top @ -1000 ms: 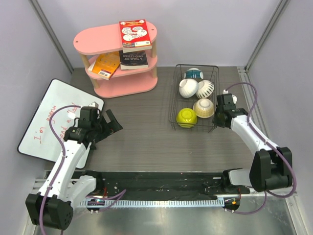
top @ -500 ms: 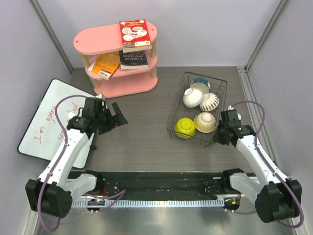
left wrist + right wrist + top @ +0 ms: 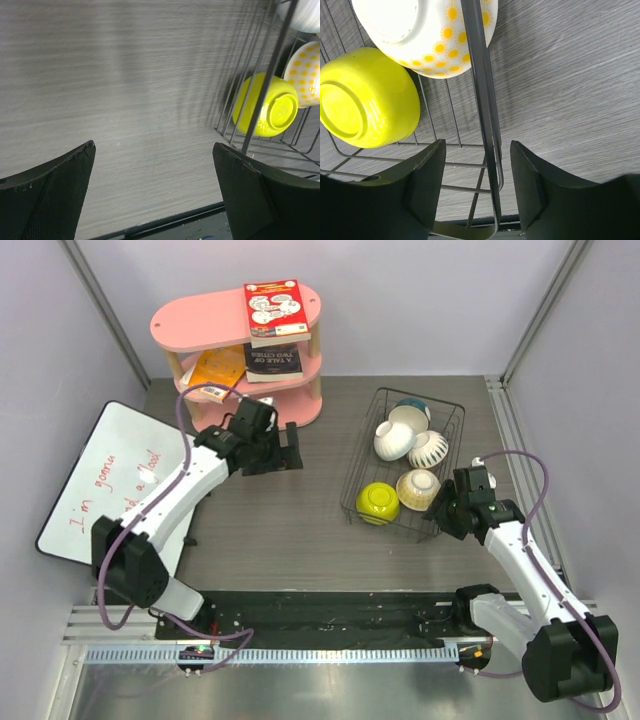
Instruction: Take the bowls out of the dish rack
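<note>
Found right gripper partway open at the near right corner of the rack, one finger on the basket side of an upright corner wire and the other on the table side. Saw a gap on both sides of that wire, so nothing clamped. Could not tell whether either finger brushed it. Saw nothing else between the fingers.

Found left gripper spread wide and empty, hanging over bare table between the shelf and the rack, well apart from the rack's left side. Saw only grey tabletop between its fingers from the wrist camera, with rack wires off to the right.

Counted five bowls, all inside the rack. Saw the yellow-green bowl in the near left corner, tipped over, foot ring showing in both wrist views. Saw the flowered bowl, white with yellow dots, just beside it on the right and nearest the right gripper. Farther back, saw the white bowl and the ribbed bowl side by side, leaning together. Saw the teal bowl at the far end, partly hidden behind the white one.

Noted the rack sitting skewed on the table, right of centre. Noted books on the pink shelf at the far left, and a board with red writing lying at the left edge.
</note>
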Robot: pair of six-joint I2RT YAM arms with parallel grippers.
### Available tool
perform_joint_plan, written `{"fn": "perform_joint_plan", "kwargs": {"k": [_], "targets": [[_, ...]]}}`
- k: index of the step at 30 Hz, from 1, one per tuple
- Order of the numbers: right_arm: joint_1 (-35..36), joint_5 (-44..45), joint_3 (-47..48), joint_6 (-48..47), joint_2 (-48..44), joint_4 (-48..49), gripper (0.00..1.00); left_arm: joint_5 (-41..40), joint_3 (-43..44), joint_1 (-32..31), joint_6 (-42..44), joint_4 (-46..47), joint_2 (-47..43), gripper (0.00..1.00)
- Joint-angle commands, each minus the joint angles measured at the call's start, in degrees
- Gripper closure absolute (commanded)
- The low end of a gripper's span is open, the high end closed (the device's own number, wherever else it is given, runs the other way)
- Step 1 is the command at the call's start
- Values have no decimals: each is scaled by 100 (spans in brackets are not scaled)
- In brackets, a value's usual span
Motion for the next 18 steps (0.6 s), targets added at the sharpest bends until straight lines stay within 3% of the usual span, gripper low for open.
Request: {"fn": "perform_joint_plan", "kwargs": {"k": [1, 8, 18], "targets": [[-1, 81, -23, 94, -201, 162, 38, -216, 771, -508, 308, 137, 547, 0], [-1, 134, 56, 59, -174, 83, 32, -304, 2020, -1098, 432, -74, 1576, 0], [-1, 292, 241, -116, -385, -128, 30, -391, 3259, -1336, 686, -250, 3061, 0]]}}
